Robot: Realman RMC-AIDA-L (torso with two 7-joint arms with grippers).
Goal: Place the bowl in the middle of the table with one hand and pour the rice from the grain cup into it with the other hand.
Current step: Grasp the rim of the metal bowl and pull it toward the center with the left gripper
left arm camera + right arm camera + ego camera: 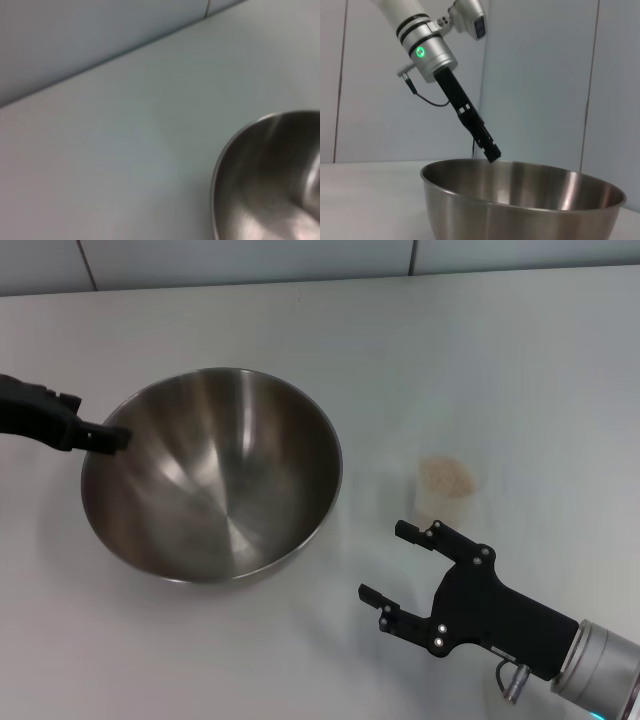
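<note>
While left tool (112, 437) hovers open by the bowl (215, 480) rim, I fear my empty, spread right tool (400, 565) toppling the grain cup (445, 490).

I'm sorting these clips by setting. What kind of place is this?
Probably a robot test bench, not a home kitchen: a bare white table against plain pale wall panels, holding only a steel bowl and a small grain cup.

bowl (215, 480): shiny brushed steel, streaked reflections inside
counter (480, 360): smooth white, faint matt sheen
grain cup (445, 495): translucent clear plastic
rice (446, 475): pale beige, granular
right tool (385, 565): matt black plastic fingers, silver metal wrist
</note>
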